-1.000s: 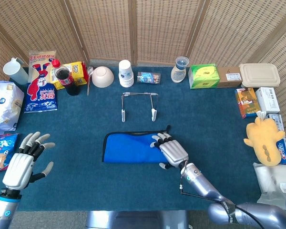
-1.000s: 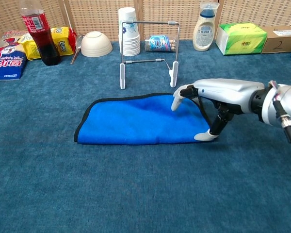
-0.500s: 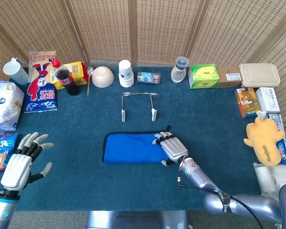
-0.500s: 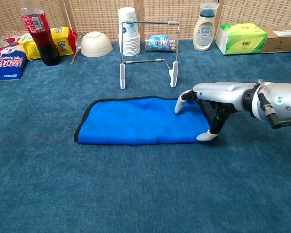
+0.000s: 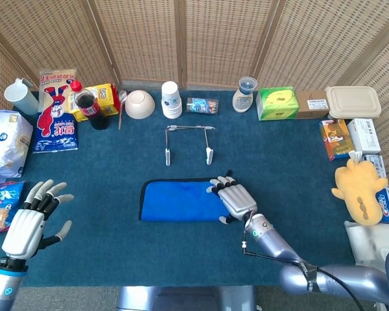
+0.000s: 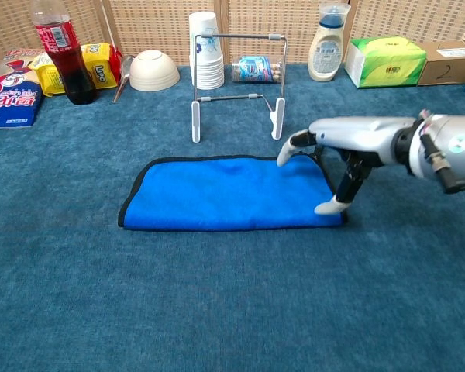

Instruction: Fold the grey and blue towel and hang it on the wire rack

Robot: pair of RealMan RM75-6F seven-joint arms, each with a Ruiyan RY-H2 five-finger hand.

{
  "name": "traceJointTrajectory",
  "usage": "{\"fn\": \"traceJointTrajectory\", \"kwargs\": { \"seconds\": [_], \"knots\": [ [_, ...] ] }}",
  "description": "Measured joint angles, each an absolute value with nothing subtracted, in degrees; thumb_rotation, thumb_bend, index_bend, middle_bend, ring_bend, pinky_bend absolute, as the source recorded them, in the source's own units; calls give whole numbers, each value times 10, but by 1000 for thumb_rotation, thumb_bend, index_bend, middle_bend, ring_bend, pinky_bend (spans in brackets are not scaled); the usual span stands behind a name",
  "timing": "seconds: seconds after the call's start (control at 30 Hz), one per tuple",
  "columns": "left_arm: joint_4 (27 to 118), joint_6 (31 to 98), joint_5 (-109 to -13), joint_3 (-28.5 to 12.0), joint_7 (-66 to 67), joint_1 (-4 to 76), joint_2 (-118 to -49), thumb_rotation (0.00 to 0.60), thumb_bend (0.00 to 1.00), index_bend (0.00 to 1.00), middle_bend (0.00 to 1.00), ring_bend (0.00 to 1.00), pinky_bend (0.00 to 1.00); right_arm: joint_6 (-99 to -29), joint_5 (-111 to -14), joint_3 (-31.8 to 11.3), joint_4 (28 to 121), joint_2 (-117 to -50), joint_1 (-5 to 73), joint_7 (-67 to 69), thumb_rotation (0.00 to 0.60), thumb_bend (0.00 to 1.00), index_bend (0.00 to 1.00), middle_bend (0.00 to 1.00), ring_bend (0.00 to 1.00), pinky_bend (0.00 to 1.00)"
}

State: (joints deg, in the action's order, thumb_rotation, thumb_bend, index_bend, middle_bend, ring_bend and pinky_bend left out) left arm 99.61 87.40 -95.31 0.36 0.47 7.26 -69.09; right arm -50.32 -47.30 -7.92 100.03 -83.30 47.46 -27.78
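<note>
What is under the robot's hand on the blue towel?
Under the right hand lies the right end of the folded blue towel, with fingertips touching it. The cloth directly beneath the palm is hidden in the head view.
</note>
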Motion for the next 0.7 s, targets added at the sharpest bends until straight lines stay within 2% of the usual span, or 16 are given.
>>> {"fn": "traceJointTrajectory", "kwargs": {
  "seconds": [0.43,0.7],
  "knots": [
    [966,865,-963,1,45,82,-690,600,232,270,164,0,0,-574,-538,-70,1044,-786,430,-235,600,235,195,105,0,0],
    [908,860,-965,-1,56,88,-701,600,231,259,162,0,0,-654,-624,-58,1051,-762,368,-165,600,300,196,104,0,0]
  ]
}}
